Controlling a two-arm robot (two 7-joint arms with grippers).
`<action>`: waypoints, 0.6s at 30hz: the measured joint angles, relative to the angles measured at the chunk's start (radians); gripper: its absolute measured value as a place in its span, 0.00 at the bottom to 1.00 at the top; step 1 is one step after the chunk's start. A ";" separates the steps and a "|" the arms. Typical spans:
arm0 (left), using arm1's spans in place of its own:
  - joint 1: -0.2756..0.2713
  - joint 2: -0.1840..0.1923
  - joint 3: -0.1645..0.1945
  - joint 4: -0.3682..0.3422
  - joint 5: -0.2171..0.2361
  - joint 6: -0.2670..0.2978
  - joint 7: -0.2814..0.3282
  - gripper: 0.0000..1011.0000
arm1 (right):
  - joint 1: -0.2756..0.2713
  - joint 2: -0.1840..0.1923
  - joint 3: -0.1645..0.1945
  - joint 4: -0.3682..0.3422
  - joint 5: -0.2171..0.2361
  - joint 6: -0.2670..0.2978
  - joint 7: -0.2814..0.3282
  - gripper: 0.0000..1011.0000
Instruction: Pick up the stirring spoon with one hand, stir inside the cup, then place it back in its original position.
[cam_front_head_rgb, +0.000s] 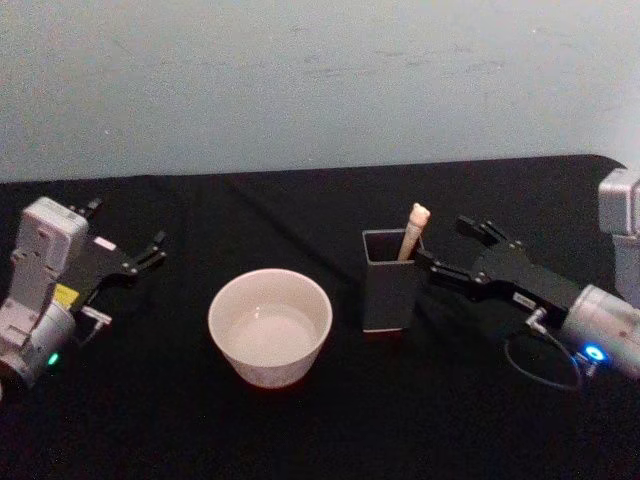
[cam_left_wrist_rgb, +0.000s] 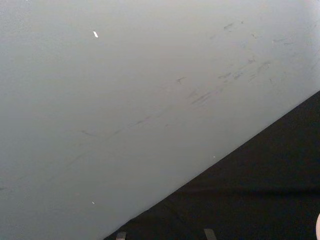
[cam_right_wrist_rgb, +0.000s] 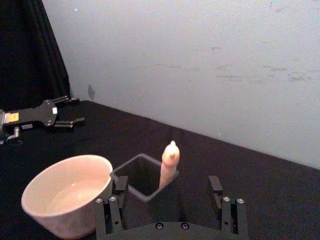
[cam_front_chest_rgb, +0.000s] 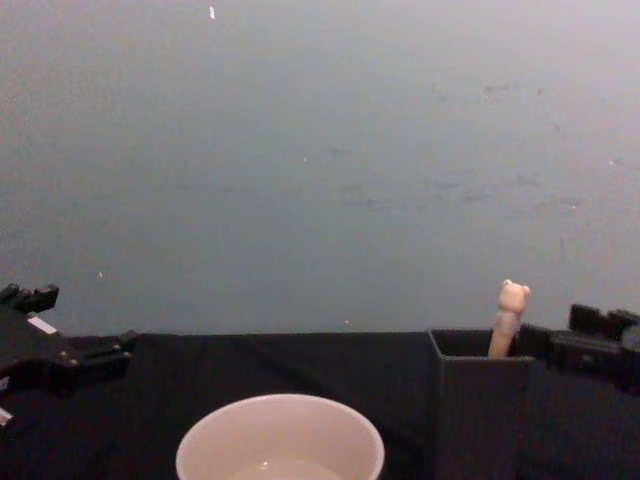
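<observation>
Right gripper (cam_front_head_rgb: 447, 242) fingers wide, just right of holder (cam_front_head_rgb: 388, 295); spoon (cam_front_head_rgb: 413, 232) stands inside. Cup (cam_front_head_rgb: 270, 325) left of holder. Left gripper (cam_front_head_rgb: 128, 225) parked far left, fingers wide.

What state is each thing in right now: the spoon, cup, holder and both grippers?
stirring spoon: standing in the holder, handle poking out of the top, not gripped.
cup: upright on the table, no spoon in it.
holder: upright, holding the spoon.
right gripper: open, just right of the holder, touching nothing.
left gripper: open, idle at the table's left.
</observation>
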 joint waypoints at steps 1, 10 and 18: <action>0.000 0.000 0.000 0.000 0.000 0.000 0.000 0.99 | 0.000 0.000 0.000 0.000 0.000 0.000 0.000 0.99; 0.000 0.000 0.000 0.000 0.000 0.000 0.000 0.99 | 0.089 -0.070 -0.025 0.104 -0.036 -0.018 0.013 0.99; 0.000 0.000 0.000 0.000 0.000 0.000 0.000 0.99 | 0.129 -0.106 -0.036 0.158 -0.045 -0.022 0.033 0.99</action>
